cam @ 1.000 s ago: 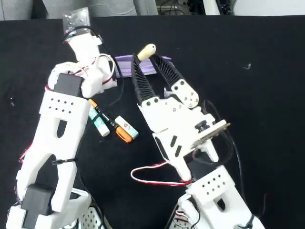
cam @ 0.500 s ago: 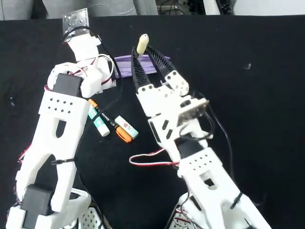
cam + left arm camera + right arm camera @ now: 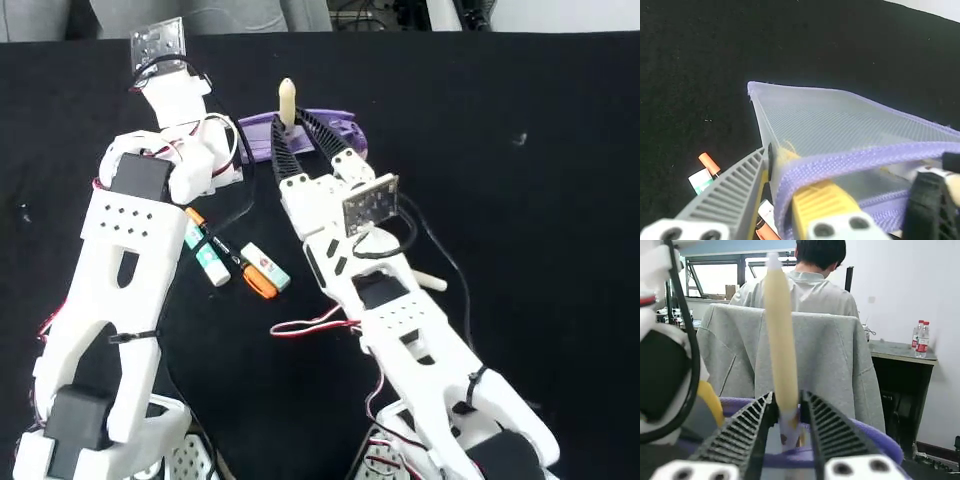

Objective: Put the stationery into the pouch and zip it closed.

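A purple mesh pouch point(image 3: 335, 127) is held up above the far middle of the black table. My left gripper point(image 3: 776, 157) is shut on its purple zip edge point(image 3: 840, 162), holding the mouth up. My right gripper point(image 3: 288, 122) is starting to open on a cream pen point(image 3: 287, 97), which stands upright just over the pouch mouth. In the right wrist view the cream pen point(image 3: 781, 355) rises between the black fingers point(image 3: 747, 427), with the pouch rim point(image 3: 875, 440) below. An orange marker point(image 3: 238, 264), a teal-capped marker point(image 3: 207, 257) and a white eraser point(image 3: 266, 268) lie on the table beside the left arm.
A red and white cable point(image 3: 305, 325) loops from the right arm's base across the table. The black table point(image 3: 540, 200) stretches open to the right of the pouch. A grey-clad chair back point(image 3: 790, 355) stands beyond the table's far edge.
The right arm swung left and farther back with the cream pen, which went from tilted to upright above the pouch mouth. The left arm kept still, holding the pouch.
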